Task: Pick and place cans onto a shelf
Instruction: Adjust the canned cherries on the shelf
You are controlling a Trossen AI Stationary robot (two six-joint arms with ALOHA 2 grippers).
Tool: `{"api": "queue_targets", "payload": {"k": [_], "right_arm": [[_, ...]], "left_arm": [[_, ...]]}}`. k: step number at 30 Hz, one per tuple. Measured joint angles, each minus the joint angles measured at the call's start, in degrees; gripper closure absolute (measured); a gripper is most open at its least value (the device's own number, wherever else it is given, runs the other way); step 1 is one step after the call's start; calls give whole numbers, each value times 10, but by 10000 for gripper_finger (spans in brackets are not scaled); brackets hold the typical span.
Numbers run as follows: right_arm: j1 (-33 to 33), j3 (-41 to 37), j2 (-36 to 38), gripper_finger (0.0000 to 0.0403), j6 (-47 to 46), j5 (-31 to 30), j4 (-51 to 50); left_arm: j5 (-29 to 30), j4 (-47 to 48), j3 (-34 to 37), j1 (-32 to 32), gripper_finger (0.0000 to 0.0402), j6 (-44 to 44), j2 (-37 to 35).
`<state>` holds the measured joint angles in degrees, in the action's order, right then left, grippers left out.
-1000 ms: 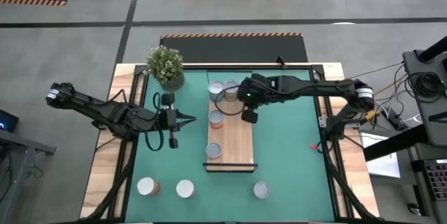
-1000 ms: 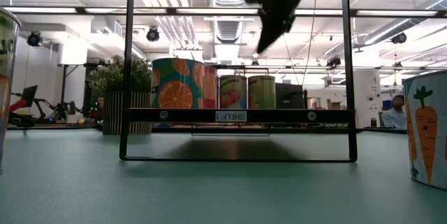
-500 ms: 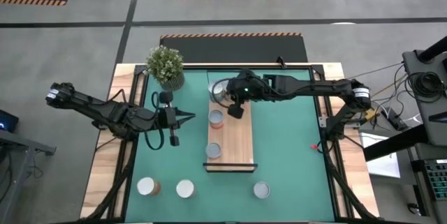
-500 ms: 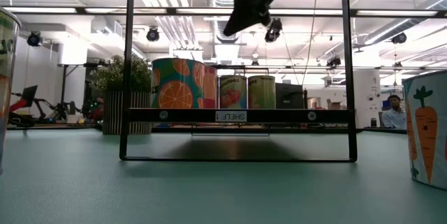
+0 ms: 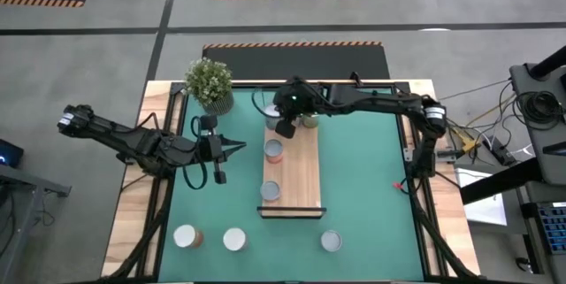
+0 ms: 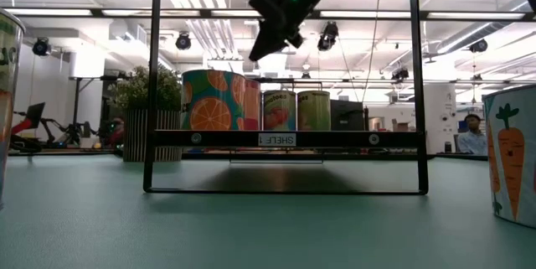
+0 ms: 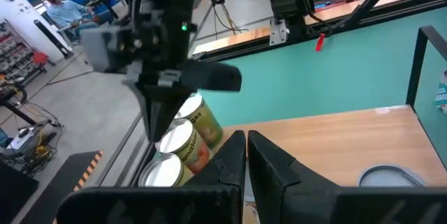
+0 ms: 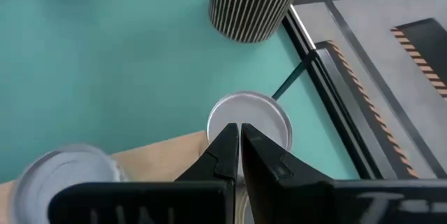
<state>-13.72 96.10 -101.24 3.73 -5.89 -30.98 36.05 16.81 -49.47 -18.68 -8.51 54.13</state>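
The shelf (image 5: 302, 174) is a light-wood plank lying lengthwise in the middle of the green mat. Two silver-topped cans (image 5: 275, 149) (image 5: 271, 190) stand on its left side, and more cans (image 5: 309, 121) stand at its far end. Three cans (image 5: 187, 236) (image 5: 234, 239) (image 5: 331, 241) stand loose on the mat near the front edge. My right gripper (image 5: 285, 130) is shut and hangs well above the far-end cans (image 6: 279, 110); in its wrist view its shut fingers (image 8: 239, 137) point at a silver can top (image 8: 260, 118). My left gripper (image 5: 240, 149) is shut, left of the shelf, holding nothing.
A potted plant (image 5: 210, 83) in a striped pot (image 8: 244, 4) stands at the mat's far left corner, close to the shelf's far end. A black frame (image 6: 156, 85) stands around the shelf. A person (image 6: 475, 133) shows in the room behind.
My right gripper has moved toward the table's left and far edges, from over the shelf's right side to over the cans at its far-left end, staying high and shut. The left arm and all cans have stayed where they were.
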Motion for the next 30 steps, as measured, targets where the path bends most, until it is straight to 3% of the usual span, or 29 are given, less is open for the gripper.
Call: {"api": "queue_targets", "payload": {"k": [10,30], "right_arm": [[-10,54,-71,394,38,-1,-6],[-21,56,-113,394,44,-2,0]], "left_arm": [[-1,8,0,0,402,0,0],[-2,10,0,0,402,0,0]]}}
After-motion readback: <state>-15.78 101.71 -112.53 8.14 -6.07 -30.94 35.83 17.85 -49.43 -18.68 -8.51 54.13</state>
